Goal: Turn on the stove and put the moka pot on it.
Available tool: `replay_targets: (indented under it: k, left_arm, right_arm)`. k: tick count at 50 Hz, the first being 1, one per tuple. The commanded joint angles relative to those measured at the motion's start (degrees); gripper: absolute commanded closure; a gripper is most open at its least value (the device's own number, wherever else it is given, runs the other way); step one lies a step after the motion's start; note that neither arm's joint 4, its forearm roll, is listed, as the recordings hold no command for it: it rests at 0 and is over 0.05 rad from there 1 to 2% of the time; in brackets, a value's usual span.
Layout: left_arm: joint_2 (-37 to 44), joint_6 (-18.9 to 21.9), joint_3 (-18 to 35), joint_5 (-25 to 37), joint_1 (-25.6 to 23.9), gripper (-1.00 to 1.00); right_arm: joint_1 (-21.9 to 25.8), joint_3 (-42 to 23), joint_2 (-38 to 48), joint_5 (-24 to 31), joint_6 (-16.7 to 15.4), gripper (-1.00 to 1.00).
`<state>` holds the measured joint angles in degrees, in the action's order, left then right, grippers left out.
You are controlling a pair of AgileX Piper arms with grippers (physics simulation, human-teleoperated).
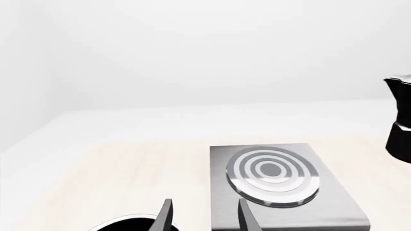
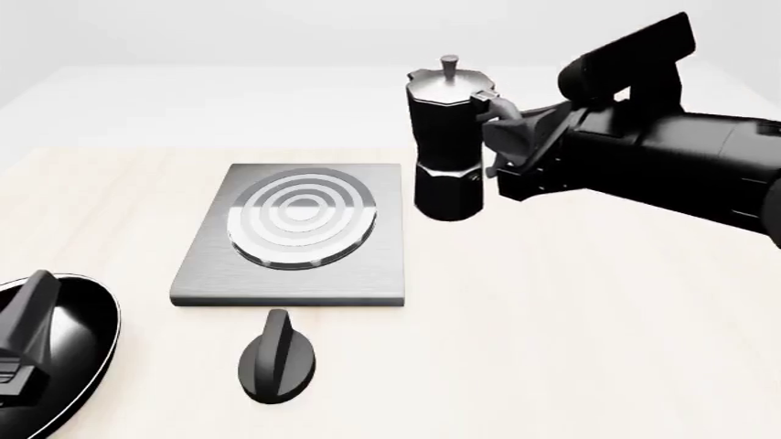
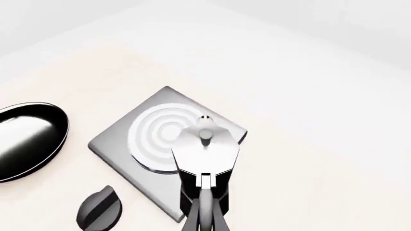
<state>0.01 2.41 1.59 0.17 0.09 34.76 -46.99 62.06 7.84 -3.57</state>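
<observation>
The stove (image 2: 366, 274) is a grey plate with a ringed burner (image 2: 303, 218) at the table's middle left; it also shows in the left wrist view (image 1: 334, 202) and the right wrist view (image 3: 112, 147). Its black oval knob (image 2: 278, 357) lies apart, in front of the plate. The moka pot (image 2: 445, 146) stands upright just right of the stove; I cannot tell whether it touches the table. My right gripper (image 2: 498, 117) is shut on the moka pot's handle (image 3: 204, 190). My left gripper (image 1: 205, 219) is open and empty, at the front left over a frying pan.
A round black frying pan (image 2: 86, 343) sits at the front left corner, partly under my left gripper (image 2: 27, 320). The knob also shows in the right wrist view (image 3: 99, 209). The pale wooden table runs to a white back wall.
</observation>
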Motion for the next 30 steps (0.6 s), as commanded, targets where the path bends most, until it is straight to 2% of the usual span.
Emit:
replay_targets:
  k: [1,11,13,30]
  left_arm:
    - [0.0,0.7,-0.4,-0.4,-0.1,-1.00]
    - [0.0,0.9,-0.4,-0.4,0.3,-1.00]
    - [0.0,0.9,-0.5,-0.4,0.3,-1.00]
    - [0.0,0.9,-0.6,-0.3,0.8,-1.00]
  right_arm:
    - [2.3,-6.2,6.2,-2.9,-3.3,1.00]
    - [5.7,-10.7,11.2,-4.9,-3.8,1.00]
    - [6.4,-11.0,12.2,-5.4,-5.5,1.00]
    - [9.9,-16.7,21.0,-8.7,-5.1,1.00]
